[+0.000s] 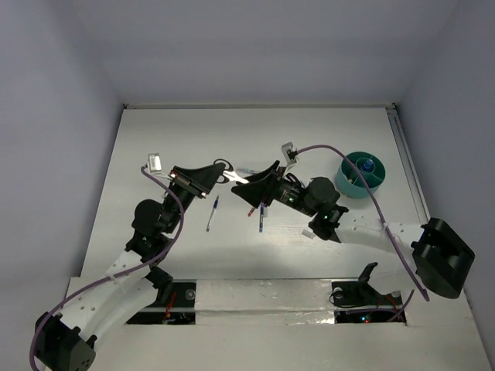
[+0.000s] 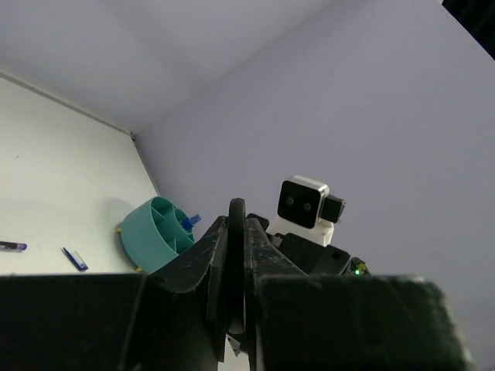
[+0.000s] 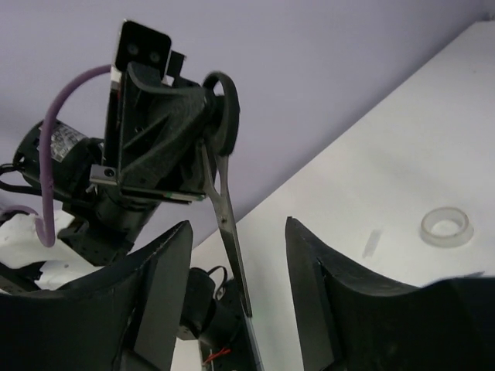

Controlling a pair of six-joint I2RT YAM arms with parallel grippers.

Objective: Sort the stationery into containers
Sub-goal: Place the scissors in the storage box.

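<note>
1. Left jaws are clamped on the scissors (image 3: 229, 232) by the black handle loop, holding them up off the desk (image 1: 309, 131).
2. Right jaws are about half open with the blades between them. The blades point right into that gap, long axis running from one arm to the other.
3. The teal tub (image 1: 348, 184) sits further right, past the right arm, so that arm's nearer. Looks like a handover to me.

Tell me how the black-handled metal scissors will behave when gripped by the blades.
The black-handled metal scissors look rigid, so they should not flop. Their thin smooth blades may slip or pivot inside the open right gripper. The looped handle probably makes that end heavier.
</note>
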